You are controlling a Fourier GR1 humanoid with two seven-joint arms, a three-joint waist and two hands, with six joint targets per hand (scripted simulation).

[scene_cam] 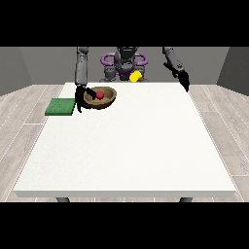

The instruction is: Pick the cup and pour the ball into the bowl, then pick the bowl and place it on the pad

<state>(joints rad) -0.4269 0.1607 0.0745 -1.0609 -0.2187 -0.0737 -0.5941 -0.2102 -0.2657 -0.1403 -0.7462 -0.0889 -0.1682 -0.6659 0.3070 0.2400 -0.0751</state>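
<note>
Front view, and starting at the far left there's the green pad (60, 106), a flat dark-green rectangle lying at the table's left edge, just beside the hand at the view's left (80, 97) on its outer side. That hand hangs from a grey forearm and sits at the bowl's left rim, with dark fingers showing along the rim and below it; whether they curl round the rim or only lie against it, I cannot tell. On the inner side of that hand comes the bowl (100, 97): brown, shallow, wood-coloured, tipped a little so its inside faces the camera. Inside it rests the ball (99, 95), small and red, near the bowl's middle. Moving right, the cup (135, 76) is a bright yellow shape lying on its side near the table's far edge (146, 146), in front of the robot's torso, well apart from both hands. Over at the right, the hand at the view's right (184, 81) hovers above the table's far right corner, fingers pointing down and looking relaxed, holding nothing.
</note>
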